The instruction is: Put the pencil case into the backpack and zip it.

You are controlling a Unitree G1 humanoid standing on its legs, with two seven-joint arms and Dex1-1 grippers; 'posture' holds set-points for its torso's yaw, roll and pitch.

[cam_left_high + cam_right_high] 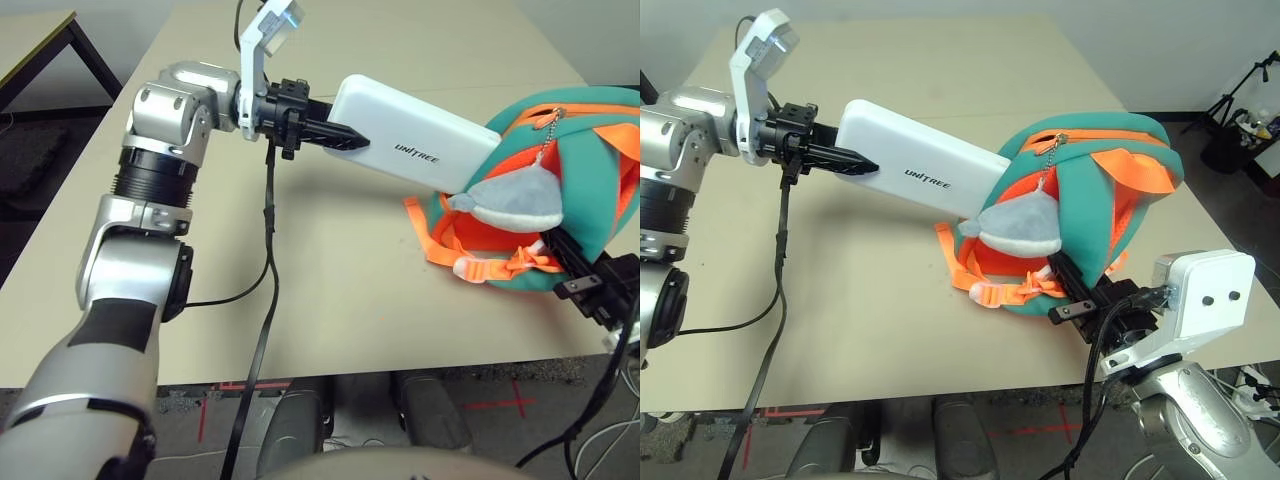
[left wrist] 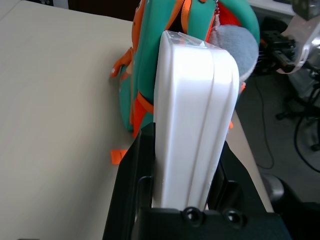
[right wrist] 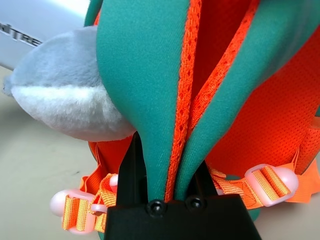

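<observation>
The white pencil case point(image 1: 415, 135) with black UNITREE lettering is held in the air, tilted, its far end against the backpack point(image 1: 590, 180) behind the grey shark charm point(image 1: 510, 197). My left gripper point(image 1: 340, 137) is shut on the case's near end; its fingers point(image 2: 131, 175) clamp both flat sides. The teal and orange backpack point(image 1: 1110, 190) stands on the table at the right. My right gripper point(image 1: 1065, 275) is shut on a teal and orange fold of the backpack point(image 3: 175, 115) near the lower orange straps point(image 3: 260, 182).
The beige table point(image 1: 330, 290) stretches to the left and behind the backpack. A black cable point(image 1: 268, 290) hangs from my left wrist across the table's front edge. Stands and gear point(image 1: 1240, 115) sit on the floor beyond the right edge.
</observation>
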